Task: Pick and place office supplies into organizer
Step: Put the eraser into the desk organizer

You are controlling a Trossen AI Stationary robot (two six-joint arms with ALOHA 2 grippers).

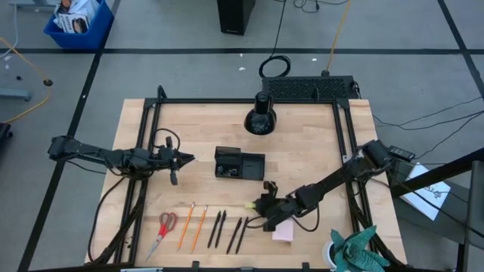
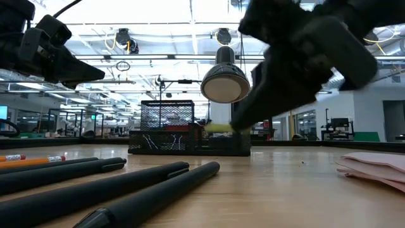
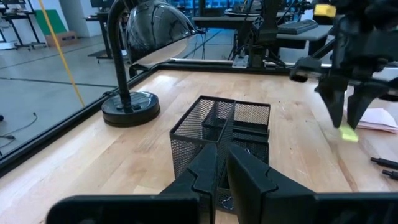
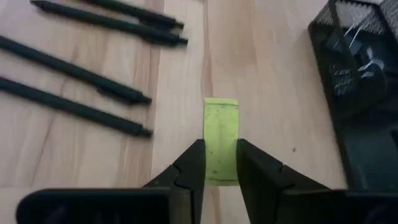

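Note:
My right gripper (image 1: 258,205) is shut on a small yellow-green bit (image 4: 221,124), held above the table just right of the black pens (image 1: 227,230). The black mesh organizer (image 1: 239,163) stands on the table mid-way, farther back. My left gripper (image 1: 189,159) hovers shut and holding nothing, left of the organizer (image 3: 221,124). Red-handled scissors (image 1: 165,227) and two orange pencils (image 1: 193,226) lie flat near the front edge. A pink sticky-note pad (image 1: 284,230) lies under my right arm. My right gripper pinches the yellow-green bit between its two fingers at its near end (image 4: 221,163). The fingers slant down from the table's right and lie along the bit. Its free end (image 4: 221,106) sticks out past the fingertips. The bit (image 2: 218,128) is lifted clear of the table.
A black cone-shaped lamp (image 1: 259,121) stands at the far middle of the table. A black frame (image 1: 151,113) runs round the table's edges. A teal thing (image 1: 355,249) sits at the near right corner. Bare wood lies between the pens and the organizer.

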